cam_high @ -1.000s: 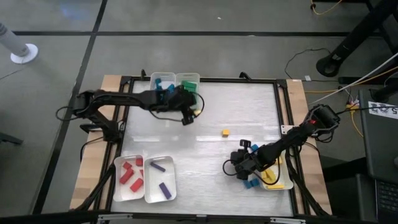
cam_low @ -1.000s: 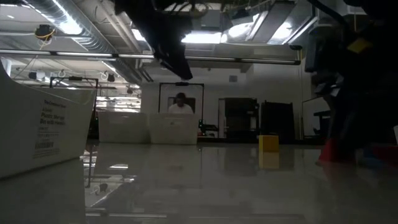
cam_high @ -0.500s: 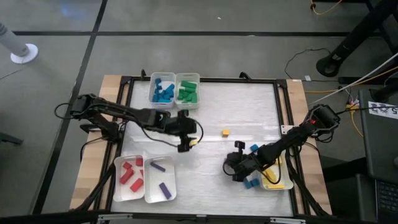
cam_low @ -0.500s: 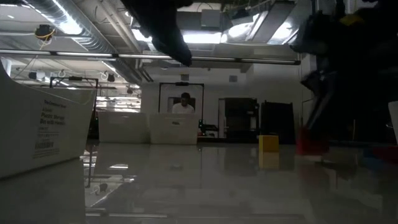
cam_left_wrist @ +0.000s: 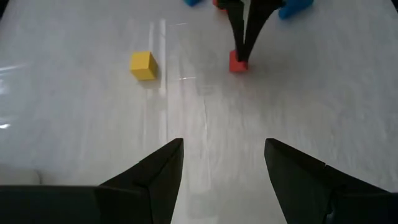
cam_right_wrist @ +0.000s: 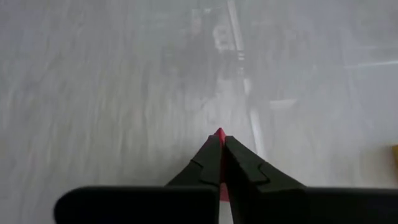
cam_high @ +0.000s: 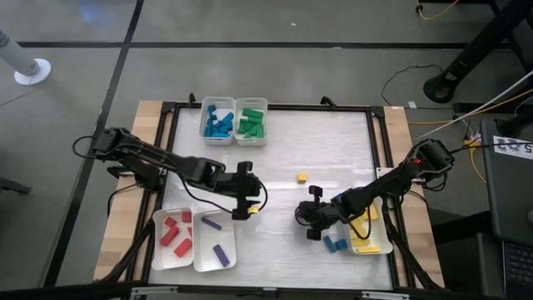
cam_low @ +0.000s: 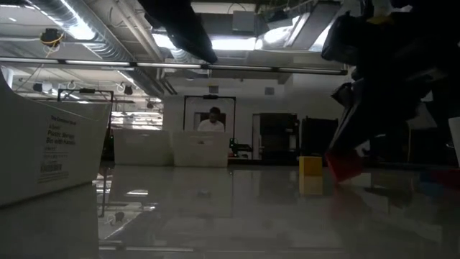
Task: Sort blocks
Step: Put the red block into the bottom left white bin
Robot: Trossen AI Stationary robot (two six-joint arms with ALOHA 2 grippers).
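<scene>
- The white table top [cam_high: 325, 142] fills the middle of the high view, inside a black frame.
- The dark left arm reaches from the left edge toward the centre; the left gripper [cam_high: 242, 202] hangs above the bare surface just right of the lower-left trays, its two fingers [cam_left_wrist: 155, 180] spread wide with nothing between them.
- The dark right arm comes in from the right edge; the right gripper [cam_high: 306, 215] sits right of centre, fingers pinched together on a small red block [cam_left_wrist: 237, 61], whose red tip shows between them [cam_right_wrist: 219, 133].
- Two white rectangular trays at the lower left hold red blocks [cam_high: 175, 233] in one and purple bars [cam_high: 215, 237] in the other.
- Two white trays at the upper middle hold blue blocks [cam_high: 218, 122] and green blocks [cam_high: 251, 122].
- A white tray with yellow pieces [cam_high: 369, 237] lies at the lower right, partly under the right arm.
- Loose blue blocks [cam_high: 335, 245] lie just left of that tray.
- A single yellow cube [cam_high: 302, 177] rests alone near the centre, between the two grippers and apart from both.
- In the low view, a person [cam_low: 213, 121] sits far off in the room behind.
</scene>
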